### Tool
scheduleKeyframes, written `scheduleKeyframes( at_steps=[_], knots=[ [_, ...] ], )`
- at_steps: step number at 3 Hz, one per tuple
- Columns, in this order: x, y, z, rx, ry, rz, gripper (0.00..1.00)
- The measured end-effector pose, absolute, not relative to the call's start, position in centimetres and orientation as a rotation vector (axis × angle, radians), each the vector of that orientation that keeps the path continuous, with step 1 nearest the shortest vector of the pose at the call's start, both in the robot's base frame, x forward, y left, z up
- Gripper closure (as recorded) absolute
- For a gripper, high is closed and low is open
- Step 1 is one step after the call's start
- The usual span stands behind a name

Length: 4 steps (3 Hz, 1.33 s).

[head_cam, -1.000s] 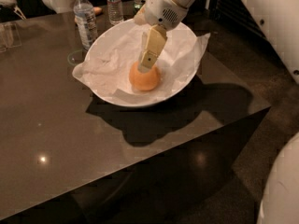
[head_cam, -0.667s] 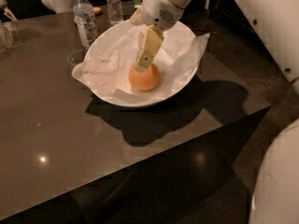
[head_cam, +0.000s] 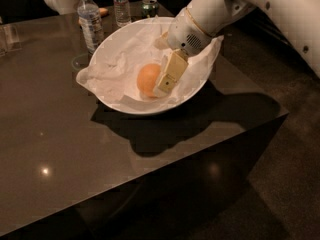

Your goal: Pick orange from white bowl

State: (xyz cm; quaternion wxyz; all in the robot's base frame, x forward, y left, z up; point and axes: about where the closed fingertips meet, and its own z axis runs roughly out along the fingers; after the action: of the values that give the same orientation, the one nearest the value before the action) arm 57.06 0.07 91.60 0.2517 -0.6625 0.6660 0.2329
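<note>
We see the orange (head_cam: 147,80) lying in the middle of the white bowl (head_cam: 144,112), on the crumpled white paper (head_cam: 119,59) that lines it. The bowl stands in the upper middle of the frame on the dark glossy surface (head_cam: 60,139). The gripper (head_cam: 163,85) reaches down into the bowl from the upper right on the white arm (head_cam: 215,11), and its tan tip lies against the right side of the orange, covering that edge of it. The gripper is open, not clenched on the fruit.

A second ago the gripper stood over the top of the orange; it now sits lower and further right, beside the fruit, and the wrist has come down closer to the bowl's rim. The orange and the bowl lie about where they did.

Behind the bowl, in the upper left of the frame, stand two clear plastic water bottles (head_cam: 90,23) (head_cam: 120,4), with a green can (head_cam: 149,7) near them.
</note>
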Motion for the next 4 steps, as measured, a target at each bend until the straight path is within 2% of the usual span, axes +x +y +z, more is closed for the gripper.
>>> scheduleKeyframes(
  at_steps=[2,3,4],
  knots=[
    [56.6,-1.4,88.4,-1.75,1.885,0.724,0.01],
    [58.4,-1.1,88.7,-1.785,1.878,0.709,0.12],
    [59.8,-0.8,89.2,-1.809,1.873,0.699,0.1]
  ],
)
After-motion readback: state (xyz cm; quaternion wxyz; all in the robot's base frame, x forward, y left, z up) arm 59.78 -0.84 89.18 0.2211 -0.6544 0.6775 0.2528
